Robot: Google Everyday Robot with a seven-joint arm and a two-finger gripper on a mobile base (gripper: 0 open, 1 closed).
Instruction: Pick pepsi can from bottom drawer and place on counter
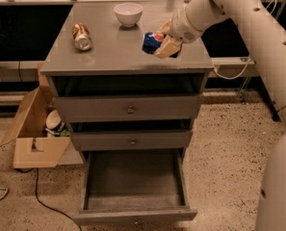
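Note:
The blue pepsi can [151, 41] lies sideways in my gripper [162, 43], which is shut on it over the right part of the grey counter [109, 52]. The can is just above the counter surface; it does not touch. My white arm reaches in from the upper right. The bottom drawer [135, 211] is pulled open below and holds nothing.
A brownish-gold can [82, 36] lies on the counter's left side. A white bowl [128, 13] stands at the counter's back. The two upper drawers [130, 109] are nearly closed. An open cardboard box [34, 138] sits on the floor at the left.

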